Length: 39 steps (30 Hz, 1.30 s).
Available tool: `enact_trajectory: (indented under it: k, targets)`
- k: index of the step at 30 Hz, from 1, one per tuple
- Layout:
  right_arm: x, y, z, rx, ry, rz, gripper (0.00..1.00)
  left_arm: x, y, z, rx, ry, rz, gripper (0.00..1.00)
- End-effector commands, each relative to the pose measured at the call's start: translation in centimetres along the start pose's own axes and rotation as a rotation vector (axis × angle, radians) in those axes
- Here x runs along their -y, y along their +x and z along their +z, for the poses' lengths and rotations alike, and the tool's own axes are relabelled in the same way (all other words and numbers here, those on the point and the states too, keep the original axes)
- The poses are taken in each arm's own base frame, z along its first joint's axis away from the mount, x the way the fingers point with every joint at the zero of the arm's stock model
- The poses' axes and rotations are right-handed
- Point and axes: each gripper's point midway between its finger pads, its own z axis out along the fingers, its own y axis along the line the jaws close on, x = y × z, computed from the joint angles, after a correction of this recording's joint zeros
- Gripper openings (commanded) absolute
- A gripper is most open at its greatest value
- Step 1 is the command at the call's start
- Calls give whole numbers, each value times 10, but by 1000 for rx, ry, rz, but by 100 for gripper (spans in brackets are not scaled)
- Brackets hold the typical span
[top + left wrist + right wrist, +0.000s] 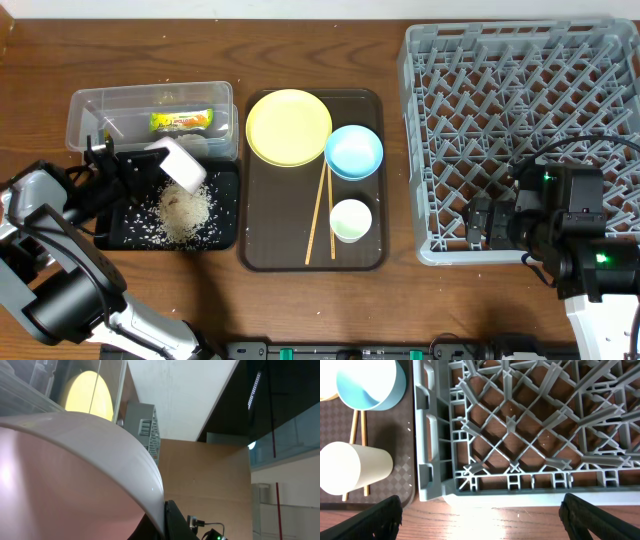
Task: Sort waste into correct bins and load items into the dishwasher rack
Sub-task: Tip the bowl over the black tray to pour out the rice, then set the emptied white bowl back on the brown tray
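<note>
Wood table [400, 300], rack [520, 130] on the right. Left gripper [148, 163] is clamped tight on the white bowl [178, 165] at its rim, with the bowl tipped over the black tray [225, 230]. Rice [185, 210] is heaped there, with some grains scattered. Wrapper [181, 121] is in the clear tub [90, 105]. Right gripper [480, 515] is spread wide and empty, at the rack's near corner.

Risks:
- Rim grip could slip on the swing to the brown tray.
- Clinging grains may drop on the table.
- The path ends beside the plate [288, 126], so the bowl could clip it.
</note>
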Motion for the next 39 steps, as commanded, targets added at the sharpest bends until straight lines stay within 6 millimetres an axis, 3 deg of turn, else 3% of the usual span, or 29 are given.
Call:
enact_trajectory:
  k: [1,9,12,15,22,24,25,29,33,39]
  targets:
    - [-5,-5,-5,17,-16,-4,99,6,0,-2,11,22,62,6]
    - [-5,-5,-5,17,-16,-4,99,5,3,-1,6,12,15,6]
    - [-5,-5,-5,17,-16,-4,99,11,14,5,-25,-12,63,6]
    - [-5,-5,-5,17,-16,-4,99,14,32,15,-89,-100,130,6]
    - [-6,-7,-5,24,-17,-5,99,25,94,54,-313,-309,396,6]
    - [-6,-7,-5,26,-17,-5,99,17,109,67,-386,-395,460,6]
    - [-6,-8,-5,28,-17,-6,99,3,122,81,-457,-498,493,6]
    - [-6,-8,-5,28,-17,-6,99,-31,143,101,-569,-734,566,6]
    - [-6,-8,-5,28,-17,-6,99,-60,157,113,-634,-956,671,6]
    - [-6,-8,-5,28,-17,-6,99,-86,174,124,-698,-1139,795,6]
